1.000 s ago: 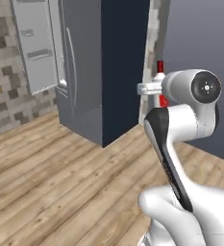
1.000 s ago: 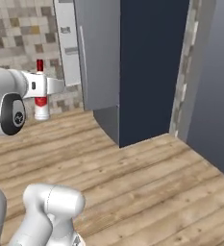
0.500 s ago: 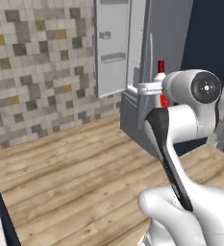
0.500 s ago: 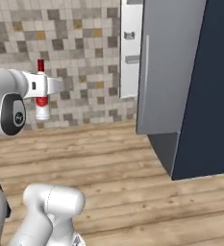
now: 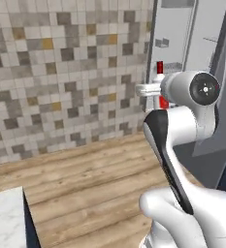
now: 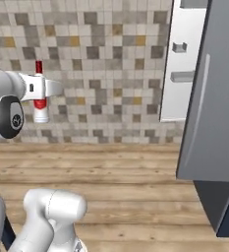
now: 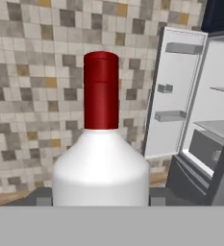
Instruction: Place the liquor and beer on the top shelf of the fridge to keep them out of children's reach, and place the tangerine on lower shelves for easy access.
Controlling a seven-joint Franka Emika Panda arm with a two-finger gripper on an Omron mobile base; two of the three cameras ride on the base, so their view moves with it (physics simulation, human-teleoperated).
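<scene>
Arm bent at the elbow, forearm raised, hand held level at chest height above the wooden floor (image 6: 130, 172). Fingers (image 7: 101, 199) clamped on the liquor (image 7: 101, 144), bottle upright, red cap up, in front of the tiled wall (image 5: 61, 72). Bottle well short of the fridge (image 7: 200, 144), whose door stands open, shelves showing inside.

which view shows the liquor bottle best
The hand view: the liquor stands close up and upright, red cap and pale shoulders plain, between the finger tips of the gripper. The right base view shows its cap and lower body beside the hand; the left base view shows just its cap and a bit of red label.
</scene>
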